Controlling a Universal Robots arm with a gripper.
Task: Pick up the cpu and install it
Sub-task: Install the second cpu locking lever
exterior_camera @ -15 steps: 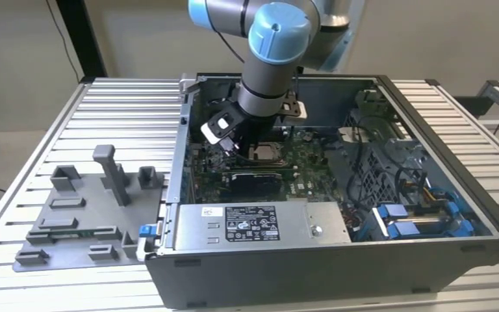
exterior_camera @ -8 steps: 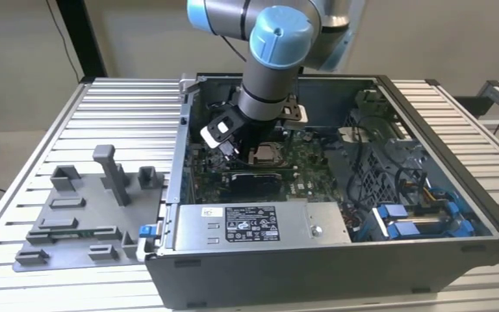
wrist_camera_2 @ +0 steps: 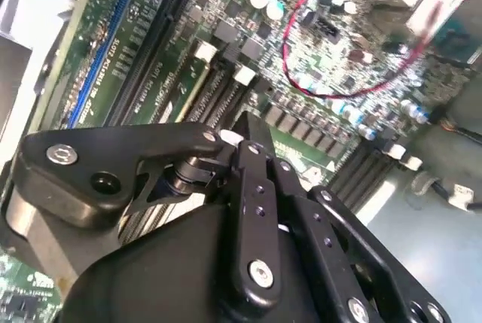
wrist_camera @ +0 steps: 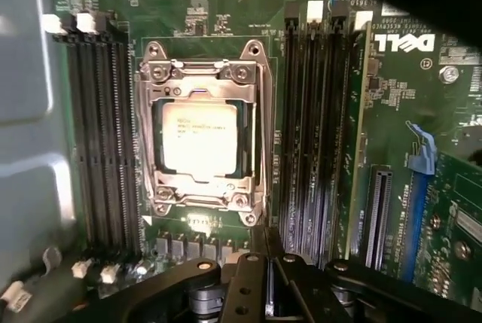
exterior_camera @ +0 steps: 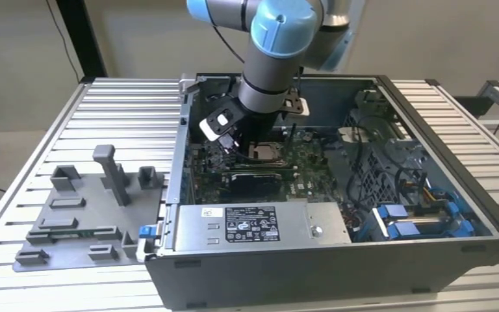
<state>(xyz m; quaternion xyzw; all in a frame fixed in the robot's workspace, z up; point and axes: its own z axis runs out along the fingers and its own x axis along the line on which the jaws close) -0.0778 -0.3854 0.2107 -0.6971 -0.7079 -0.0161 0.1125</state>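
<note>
Exterior view: arm reaches into the open computer case (exterior_camera: pixel 457 214) on the surface, above the cpu (exterior_camera: pixel 262 151). First wrist view: cpu (wrist_camera: pixel 197 135) sits in the socket frame (wrist_camera: pixel 202 74) btw. memory slots. Jaws' state: closed.

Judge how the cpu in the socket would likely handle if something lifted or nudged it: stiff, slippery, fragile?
The cpu looks like a thin flat square with a pale metal top, so it is probably rigid and light. That smooth top may be slippery. It lies flat inside the socket's metal frame, so a sideways nudge would likely be stopped by the frame, and rolling seems unlikely.
</note>
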